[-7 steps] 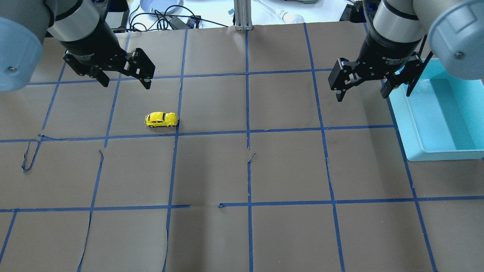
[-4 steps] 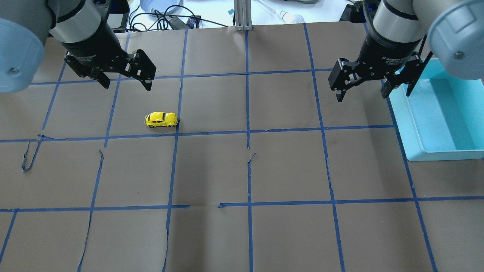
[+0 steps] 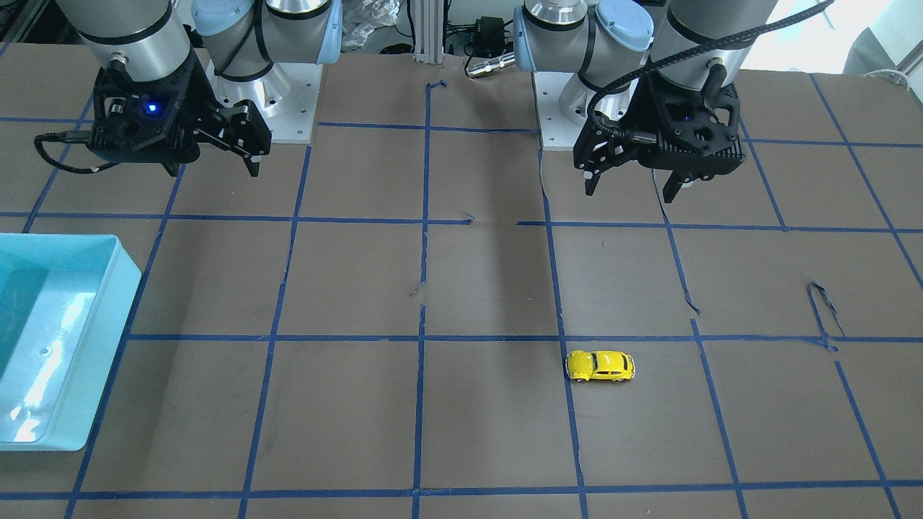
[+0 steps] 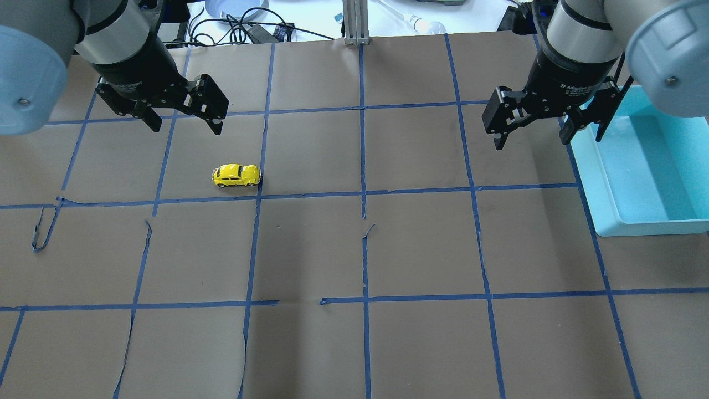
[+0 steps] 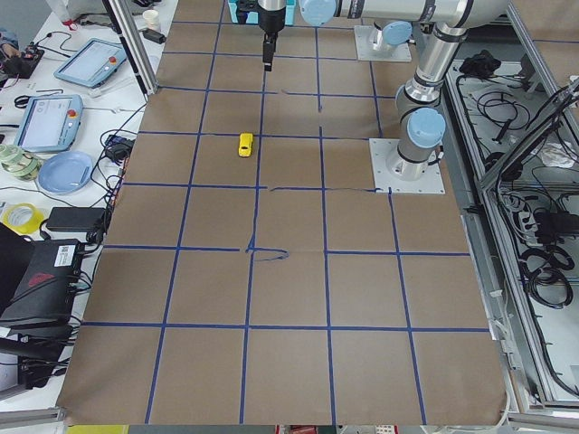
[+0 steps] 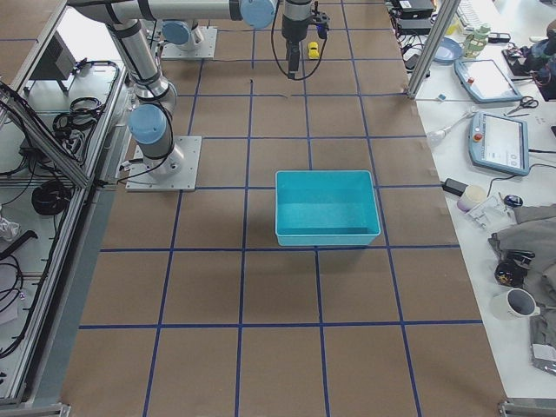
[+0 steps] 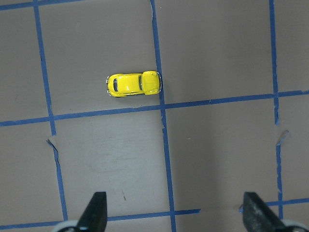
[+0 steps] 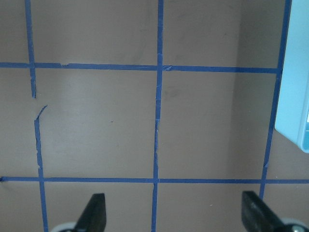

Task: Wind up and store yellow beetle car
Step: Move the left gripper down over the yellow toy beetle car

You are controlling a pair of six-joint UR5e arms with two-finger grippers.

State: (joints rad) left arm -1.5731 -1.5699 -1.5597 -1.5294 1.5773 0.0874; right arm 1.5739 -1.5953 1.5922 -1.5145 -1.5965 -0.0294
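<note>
**Inspector A:** Where do we find the car (image 4: 236, 175)?

**Inspector B:** We find it on its wheels on the table (image 4: 421, 244), in the robot's left half. It sits inside one square of the tape (image 4: 363, 166) grid. In the left wrist view one end meets a tape line, and another line runs just beside its flank. Nothing touches it.

**Inspector A:** And the nearest gripper?

**Inspector B:** That is the left gripper (image 4: 185, 124). We record it as raised above the table with its fingers spread wide and nothing between them. It is near the car but not over it. In the front view the car lies on the side away from the robot's base. In the wrist view both fingertips (image 7: 95, 212) show at the bottom edge, and the car is well above them, closer to the one on that view's left.

**Inspector A:** The right gripper (image 4: 532, 141)?

**Inspector B:** It is also spread wide and carries nothing. We see it raised above the table, well apart from the car, with both fingers well clear of the bin (image 4: 653, 228).

**Inspector A:** The bin's position?

**Inspector B:** We note it as a turquoise bin, flat on the table at the robot's right end, well apart from the car. Several grid squares lie between them.
</note>
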